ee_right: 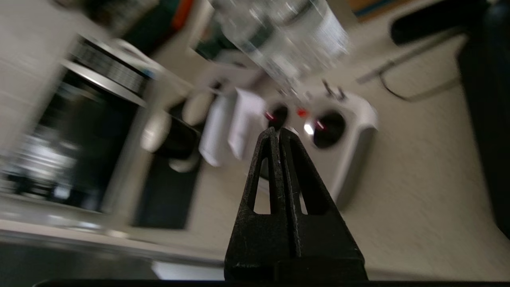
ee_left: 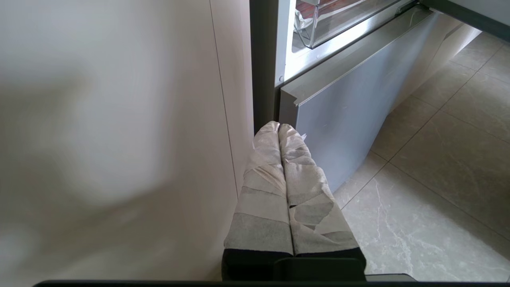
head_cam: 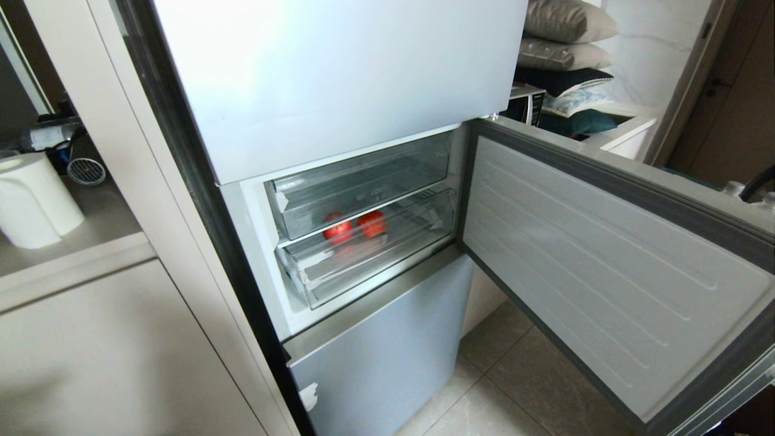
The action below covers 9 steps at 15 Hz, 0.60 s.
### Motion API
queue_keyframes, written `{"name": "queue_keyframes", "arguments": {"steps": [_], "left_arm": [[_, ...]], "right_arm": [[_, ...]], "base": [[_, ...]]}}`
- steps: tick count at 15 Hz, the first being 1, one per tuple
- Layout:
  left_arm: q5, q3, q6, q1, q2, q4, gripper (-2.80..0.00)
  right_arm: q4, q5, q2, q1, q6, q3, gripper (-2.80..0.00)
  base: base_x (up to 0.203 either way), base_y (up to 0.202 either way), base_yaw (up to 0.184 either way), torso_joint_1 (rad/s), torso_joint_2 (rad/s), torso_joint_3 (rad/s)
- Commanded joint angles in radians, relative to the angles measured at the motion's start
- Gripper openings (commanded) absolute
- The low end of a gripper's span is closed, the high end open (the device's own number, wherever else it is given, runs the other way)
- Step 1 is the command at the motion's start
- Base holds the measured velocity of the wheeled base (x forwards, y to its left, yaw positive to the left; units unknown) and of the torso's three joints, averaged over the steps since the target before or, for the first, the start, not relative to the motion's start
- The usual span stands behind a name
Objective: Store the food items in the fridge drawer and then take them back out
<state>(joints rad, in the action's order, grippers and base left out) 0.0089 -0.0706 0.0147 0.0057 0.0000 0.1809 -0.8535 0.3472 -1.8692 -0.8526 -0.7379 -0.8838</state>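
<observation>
Nearest you, the open fridge door (head_cam: pixel 611 266) swings out to the right, its pale ribbed inner face toward you. Past it, two clear drawers sit stacked in the compartment; the fridge drawer (head_cam: pixel 363 260) is the lower one, and both food items rest inside it toward the back, the red fruit (head_cam: pixel 337 230) just beside the orange-red fruit (head_cam: pixel 372 223). Your left gripper (ee_left: pixel 279 127) hangs low beside the lower fridge door (head_cam: pixel 387 357), its wrapped fingers pressed together on nothing. Your right gripper (ee_right: pixel 278 131) is out of the head view, its black fingers closed and empty. Expect the fruits to be light, firm and round, likely to roll on the ribbed base, so take each across its widest part. The drawer looks stiff and smooth; pull it by the thick front lip.
</observation>
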Motion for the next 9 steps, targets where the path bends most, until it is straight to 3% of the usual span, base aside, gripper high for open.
{"name": "queue_keyframes", "arguments": {"steps": [1, 2, 5, 7, 9], "left_arm": [[0.000, 0.000, 0.001, 0.000, 0.002, 0.002, -2.80], [0.000, 0.000, -0.001, 0.000, 0.002, 0.000, -2.80], [0.000, 0.000, 0.001, 0.000, 0.002, 0.002, -2.80], [0.000, 0.000, 0.000, 0.000, 0.002, 0.001, -2.80], [0.000, 0.000, -0.001, 0.000, 0.002, 0.000, -2.80]], "right_arm": [[0.095, -0.044, 0.071, 0.073, 0.172, 0.063, -2.80], [0.104, -0.020, 0.086, 0.093, 0.232, 0.093, -2.80], [0.107, 0.125, 0.130, 0.118, 0.265, 0.125, -2.80], [0.111, 0.142, 0.136, 0.164, 0.275, 0.137, -2.80], [0.111, 0.132, 0.152, 0.220, 0.339, 0.156, -2.80]], "base": [[0.000, 0.000, 0.000, 0.000, 0.00, 0.000], [0.000, 0.000, 0.000, 0.000, 0.00, 0.000], [0.000, 0.000, 0.000, 0.000, 0.00, 0.000], [0.000, 0.000, 0.000, 0.000, 0.00, 0.000], [0.000, 0.000, 0.000, 0.000, 0.00, 0.000]]}}
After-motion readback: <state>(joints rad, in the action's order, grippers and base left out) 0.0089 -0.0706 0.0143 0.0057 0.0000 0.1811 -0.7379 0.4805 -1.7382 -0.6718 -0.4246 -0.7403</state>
